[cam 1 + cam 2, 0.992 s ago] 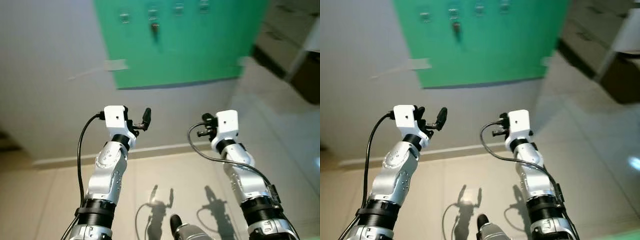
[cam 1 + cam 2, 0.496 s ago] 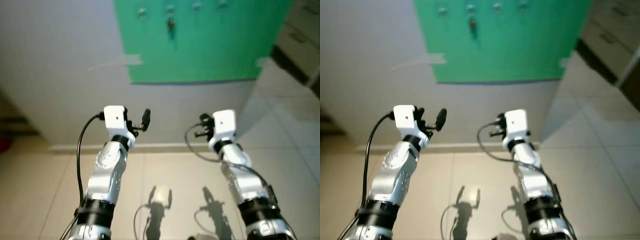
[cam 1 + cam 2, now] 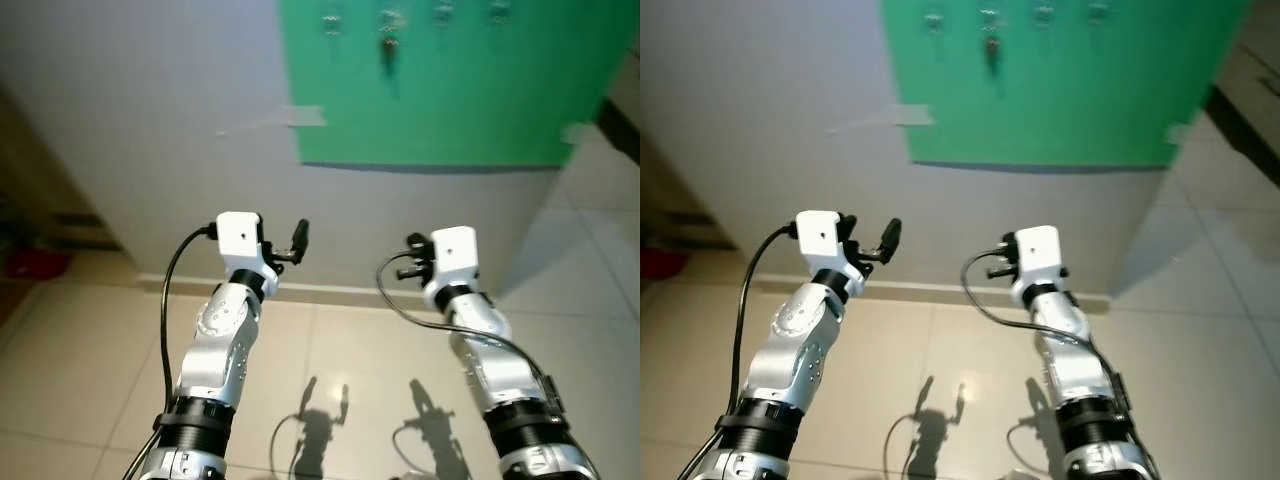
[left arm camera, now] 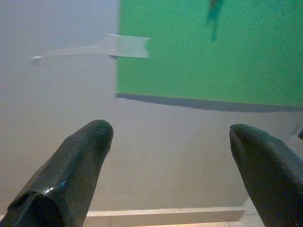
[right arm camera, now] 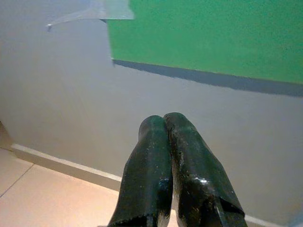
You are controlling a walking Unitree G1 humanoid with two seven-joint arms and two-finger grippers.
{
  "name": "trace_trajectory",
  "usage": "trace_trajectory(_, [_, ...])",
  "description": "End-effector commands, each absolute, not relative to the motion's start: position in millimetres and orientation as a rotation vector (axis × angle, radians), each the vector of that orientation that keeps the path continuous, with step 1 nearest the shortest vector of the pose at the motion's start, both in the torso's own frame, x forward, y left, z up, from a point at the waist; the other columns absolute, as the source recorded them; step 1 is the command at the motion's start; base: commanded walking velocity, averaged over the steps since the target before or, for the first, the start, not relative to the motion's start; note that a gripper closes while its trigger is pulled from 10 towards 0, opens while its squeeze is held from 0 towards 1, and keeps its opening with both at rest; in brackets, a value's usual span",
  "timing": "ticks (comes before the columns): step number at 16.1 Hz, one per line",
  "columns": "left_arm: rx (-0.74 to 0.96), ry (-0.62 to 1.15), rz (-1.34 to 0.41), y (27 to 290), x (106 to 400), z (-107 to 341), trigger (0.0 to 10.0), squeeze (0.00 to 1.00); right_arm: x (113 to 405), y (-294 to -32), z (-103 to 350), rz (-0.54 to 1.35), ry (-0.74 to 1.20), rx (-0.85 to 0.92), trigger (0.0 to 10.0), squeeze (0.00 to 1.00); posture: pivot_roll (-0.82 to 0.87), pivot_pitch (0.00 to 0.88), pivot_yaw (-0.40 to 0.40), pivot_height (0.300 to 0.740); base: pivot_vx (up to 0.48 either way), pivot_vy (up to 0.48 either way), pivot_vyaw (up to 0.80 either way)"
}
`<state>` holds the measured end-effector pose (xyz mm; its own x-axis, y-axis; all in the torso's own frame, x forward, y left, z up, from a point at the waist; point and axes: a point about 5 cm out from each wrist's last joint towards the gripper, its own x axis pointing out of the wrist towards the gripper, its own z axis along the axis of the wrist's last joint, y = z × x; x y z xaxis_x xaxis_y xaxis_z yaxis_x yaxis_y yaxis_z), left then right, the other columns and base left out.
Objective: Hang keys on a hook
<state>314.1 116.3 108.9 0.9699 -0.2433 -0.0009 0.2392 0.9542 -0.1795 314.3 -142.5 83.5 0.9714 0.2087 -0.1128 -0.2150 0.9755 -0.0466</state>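
Two silver arms are raised before a pale wall, over a tiled floor. A green board is fixed to the wall at about 1 o'clock from the arms, taped at its corner by a strip of tape. Four hooks are seen along the board's top edge; the keys are hung on the second hook from the left, dangling against the green, well apart from both grippers. The left gripper is held with its fingers spread wide and nothing between them, pointed at the wall below the board. The right gripper is pressed closed, fingertips touching, nothing held, at 3 o'clock of the left.
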Motion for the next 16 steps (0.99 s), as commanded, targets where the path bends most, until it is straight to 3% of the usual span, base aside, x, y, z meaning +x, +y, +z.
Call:
trace_trajectory(1, [-0.169, 0.035, -0.221, 122.7, 314.4, 106.4, 10.0, 0.00, 314.5, -134.4, 87.1, 0.241, 0.097, -0.044, 10.0, 0.00, -0.10, 0.000, 0.082, 0.740, 0.000, 0.480, 0.00])
trace_trajectory(6, [-0.189, 0.029, -0.220, 121.7, 316.5, 108.1, 10.0, 0.00, 314.1, -136.2, 87.2, 0.239, 0.101, -0.044, 10.0, 0.00, -0.11, 0.000, 0.087, 0.740, 0.000, 0.455, 0.00])
trace_trajectory(10, [-0.170, 0.038, -0.220, 119.4, 316.2, 106.5, 10.0, 0.00, 312.5, -137.6, 86.9, 0.231, 0.109, -0.031, 10.0, 0.00, -0.12, 0.000, 0.091, 0.740, 0.000, 0.000, 0.00])
trace_trajectory(16, [-0.178, 0.039, -0.228, 118.4, 317.0, 105.9, 10.0, 0.00, 310.4, -137.7, 85.6, 0.229, 0.120, -0.035, 10.0, 0.00, -0.13, 0.000, 0.091, 0.740, 0.000, 0.000, -0.76])
